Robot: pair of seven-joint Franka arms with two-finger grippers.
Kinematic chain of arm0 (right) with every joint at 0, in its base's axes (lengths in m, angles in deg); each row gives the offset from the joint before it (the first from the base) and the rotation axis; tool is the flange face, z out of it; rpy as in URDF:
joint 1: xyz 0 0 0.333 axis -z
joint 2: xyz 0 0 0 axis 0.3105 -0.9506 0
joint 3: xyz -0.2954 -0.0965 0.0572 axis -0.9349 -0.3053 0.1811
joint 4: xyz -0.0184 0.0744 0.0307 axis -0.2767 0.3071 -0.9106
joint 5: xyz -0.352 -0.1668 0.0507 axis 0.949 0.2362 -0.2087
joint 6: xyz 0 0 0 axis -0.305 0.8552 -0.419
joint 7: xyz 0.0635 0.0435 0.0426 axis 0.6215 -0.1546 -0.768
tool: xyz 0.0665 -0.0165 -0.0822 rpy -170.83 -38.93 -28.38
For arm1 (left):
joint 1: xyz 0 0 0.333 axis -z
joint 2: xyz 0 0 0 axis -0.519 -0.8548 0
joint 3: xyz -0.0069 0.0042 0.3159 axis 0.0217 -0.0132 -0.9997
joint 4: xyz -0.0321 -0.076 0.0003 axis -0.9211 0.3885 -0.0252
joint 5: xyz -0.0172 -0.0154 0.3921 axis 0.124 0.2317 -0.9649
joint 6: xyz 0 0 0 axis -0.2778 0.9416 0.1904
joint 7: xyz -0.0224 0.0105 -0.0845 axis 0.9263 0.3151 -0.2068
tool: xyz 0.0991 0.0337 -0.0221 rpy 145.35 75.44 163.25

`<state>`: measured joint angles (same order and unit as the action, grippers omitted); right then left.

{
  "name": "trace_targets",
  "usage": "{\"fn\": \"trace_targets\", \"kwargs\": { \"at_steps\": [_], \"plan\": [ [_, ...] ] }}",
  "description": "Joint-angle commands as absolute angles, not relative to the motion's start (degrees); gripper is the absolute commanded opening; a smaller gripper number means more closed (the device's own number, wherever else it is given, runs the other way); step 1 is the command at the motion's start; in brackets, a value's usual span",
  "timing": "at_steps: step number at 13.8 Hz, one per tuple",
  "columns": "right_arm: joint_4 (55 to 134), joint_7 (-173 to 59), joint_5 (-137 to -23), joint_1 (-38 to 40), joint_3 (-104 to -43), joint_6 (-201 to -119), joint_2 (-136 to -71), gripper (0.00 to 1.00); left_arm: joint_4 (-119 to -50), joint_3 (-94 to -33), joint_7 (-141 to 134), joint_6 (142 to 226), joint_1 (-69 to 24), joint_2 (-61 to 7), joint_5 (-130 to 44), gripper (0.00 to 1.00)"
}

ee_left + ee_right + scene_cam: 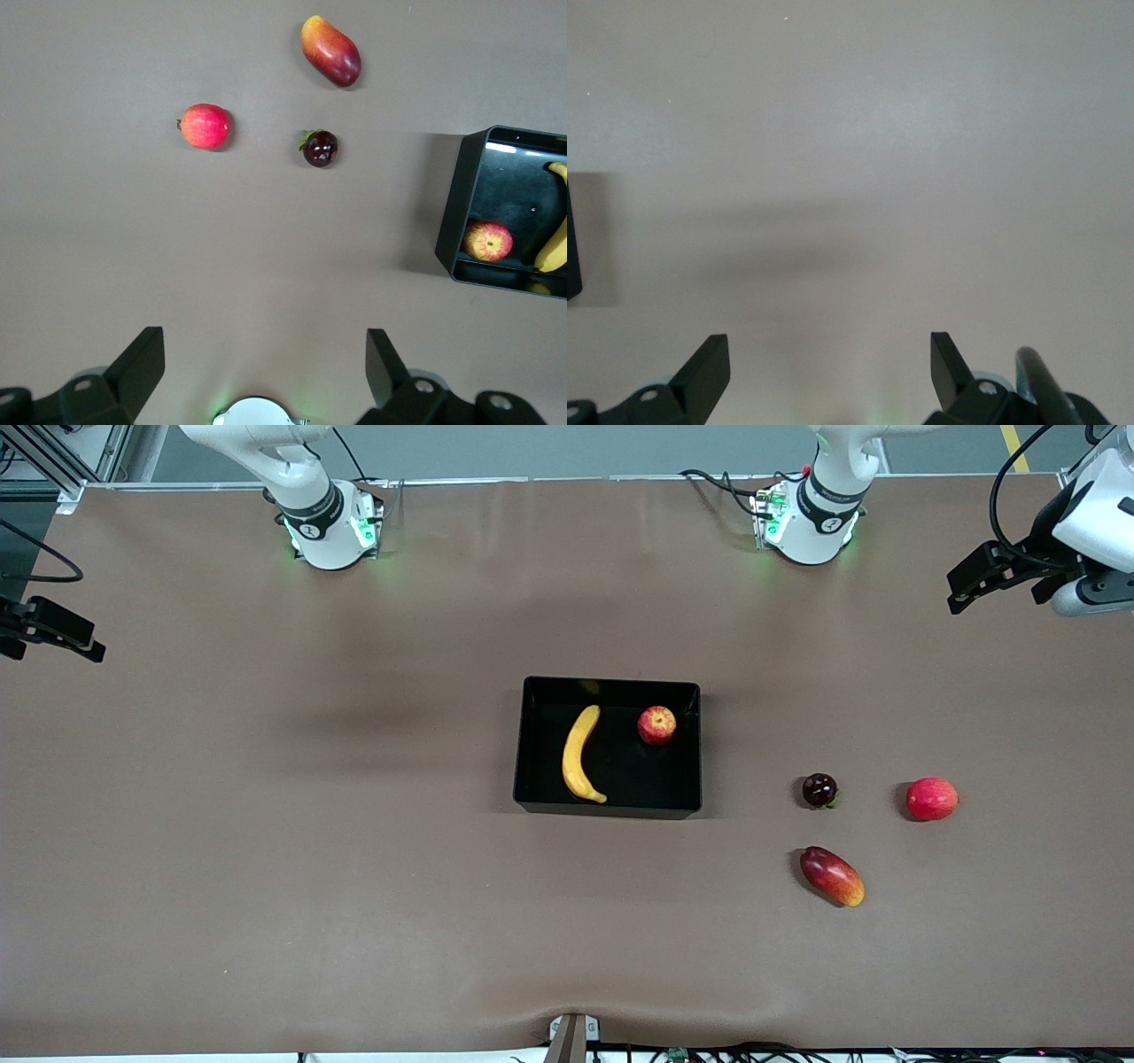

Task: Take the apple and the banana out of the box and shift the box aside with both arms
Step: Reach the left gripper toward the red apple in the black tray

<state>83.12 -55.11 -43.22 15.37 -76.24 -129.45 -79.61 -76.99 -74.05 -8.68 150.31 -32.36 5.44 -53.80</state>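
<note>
Brown cloth covers the whole table [266,868], and near its middle sits the black box [532,744], an open-top tray with low walls and a glossy inside. Both of the fruits lie in it: the banana [578,754] stretches along the side toward the right arm's end, its curve bowing outward, and the small streaked apple [656,724] rests in the corner toward the left arm's end, on the side farther from the front camera. The two do not touch.

Three more fruits lie on the cloth toward the left arm's end, well apart from the box. A dark, almost black round fruit [819,790] with a bit of green at its stem sits closest to the box, a plain red round fruit [932,799] lies beside it, and an oblong red-and-yellow fruit [832,876] lies nearer the front camera than both.

Each arm waits, pulled out to its own end of the table. The left gripper [266,367] hangs over bare cloth with its fingers spread wide and nothing between them. The right gripper [831,372] likewise hovers over bare cloth, fingers wide apart and empty.
</note>
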Motion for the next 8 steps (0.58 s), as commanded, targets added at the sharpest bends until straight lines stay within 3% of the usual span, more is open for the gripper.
{"fn": "trace_targets", "kwargs": {
  "at_steps": [1, 8],
  "plan": [
    [82.41, -54.57, -42.18, 15.71, -75.89, -128.67, -79.48, 1.0, -75.41, -73.87, -7.99, 149.03, -32.14, 4.69, -54.99, 1.0],
    [82.32, -54.57, -42.18, 15.72, -75.89, -128.76, -79.48, 1.0, -73.83, -73.18, -10.79, 148.94, -31.62, 2.5, -54.29, 1.0]
  ]
}}
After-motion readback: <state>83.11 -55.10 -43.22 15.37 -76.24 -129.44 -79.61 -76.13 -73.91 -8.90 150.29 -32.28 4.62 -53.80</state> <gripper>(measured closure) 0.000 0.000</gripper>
